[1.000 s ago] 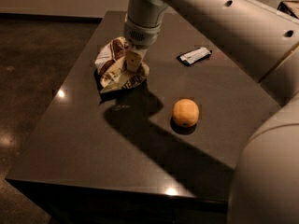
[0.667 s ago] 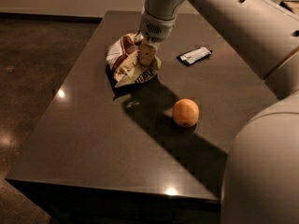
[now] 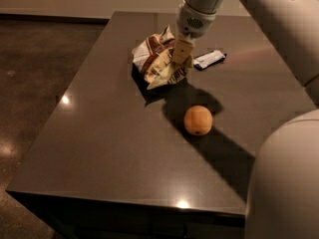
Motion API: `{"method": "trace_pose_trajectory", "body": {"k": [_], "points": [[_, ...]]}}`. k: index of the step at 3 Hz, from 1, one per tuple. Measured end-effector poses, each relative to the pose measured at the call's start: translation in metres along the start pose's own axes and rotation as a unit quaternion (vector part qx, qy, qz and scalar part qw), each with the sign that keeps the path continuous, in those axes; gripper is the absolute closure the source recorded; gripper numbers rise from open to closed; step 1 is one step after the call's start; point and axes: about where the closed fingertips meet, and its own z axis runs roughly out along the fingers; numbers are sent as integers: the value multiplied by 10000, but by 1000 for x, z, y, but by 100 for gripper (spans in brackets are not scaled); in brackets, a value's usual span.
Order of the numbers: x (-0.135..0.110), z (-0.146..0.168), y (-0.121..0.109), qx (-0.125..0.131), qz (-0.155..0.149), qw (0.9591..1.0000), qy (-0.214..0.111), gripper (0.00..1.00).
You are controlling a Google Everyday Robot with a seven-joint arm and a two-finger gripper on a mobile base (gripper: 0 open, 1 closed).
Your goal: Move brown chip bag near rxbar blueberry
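Note:
The brown chip bag (image 3: 158,59), cream and dark brown and crinkled, hangs tilted just above the dark table toward its far middle. My gripper (image 3: 181,55) comes down from above and is shut on the bag's right side. The rxbar blueberry (image 3: 210,59), a small flat dark wrapper with a white label, lies on the table just right of the bag and gripper, a short gap away.
A round orange fruit (image 3: 198,120) sits on the table (image 3: 99,148) nearer the front, below the bag. My arm's white body fills the right side of the view. The table's left and front edges drop to a dark floor.
My gripper has carried the chip bag to the right across the table, from well left of the bar to close beside it.

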Motion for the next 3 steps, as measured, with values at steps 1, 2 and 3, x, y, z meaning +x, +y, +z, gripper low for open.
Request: {"method": "trace_pose_trajectory", "body": {"k": [1, 2, 3], "points": [[17, -7, -7, 32, 45, 10000, 4, 100], [22, -10, -13, 61, 122, 9999, 72, 86], [16, -10, -16, 71, 113, 9998, 129, 62]]}}
